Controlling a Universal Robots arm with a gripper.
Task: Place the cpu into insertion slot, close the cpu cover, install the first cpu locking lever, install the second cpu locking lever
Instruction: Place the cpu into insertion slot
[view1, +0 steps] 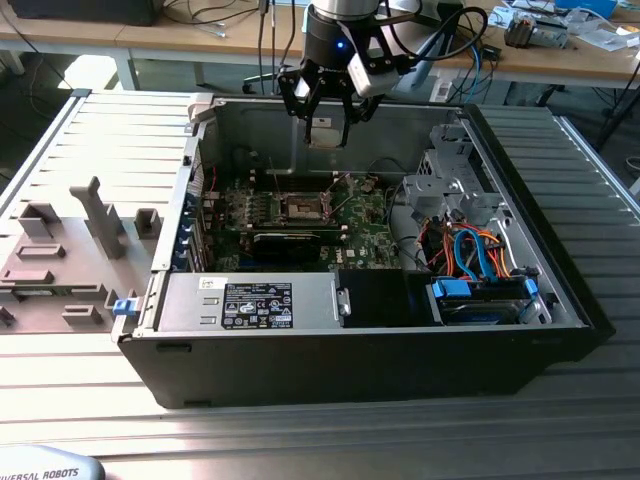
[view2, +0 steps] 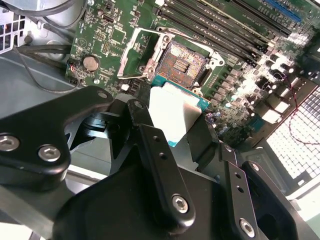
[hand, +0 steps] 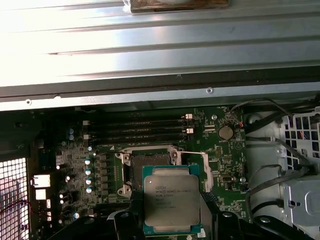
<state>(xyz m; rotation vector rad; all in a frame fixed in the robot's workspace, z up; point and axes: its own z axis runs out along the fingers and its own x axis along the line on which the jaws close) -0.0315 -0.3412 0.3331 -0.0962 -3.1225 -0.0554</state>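
Black tool fingers lie closest to the lens in the second wrist view and are clamped on the cpu, one finger on each of two opposite edges. In the first wrist view the cpu shows its silver-grey top, held flat. In the exterior view the tool hangs inside the open computer case, close to the far wall, with the cpu held in the air above the motherboard and touching nothing else.

The insertion slot sits below the cpu, empty, with its dark contact field exposed. The cpu cover stands raised beside the slot, so the socket is open. In the exterior view the slot lies near the middle of the board.

Memory slots run along the board just beyond the socket. A power supply occupies the near side of the case, and blue and orange cables fill the corner toward the exterior view's right. A grey fixture plate rests outside the case on the exterior view's left, on the ribbed table.
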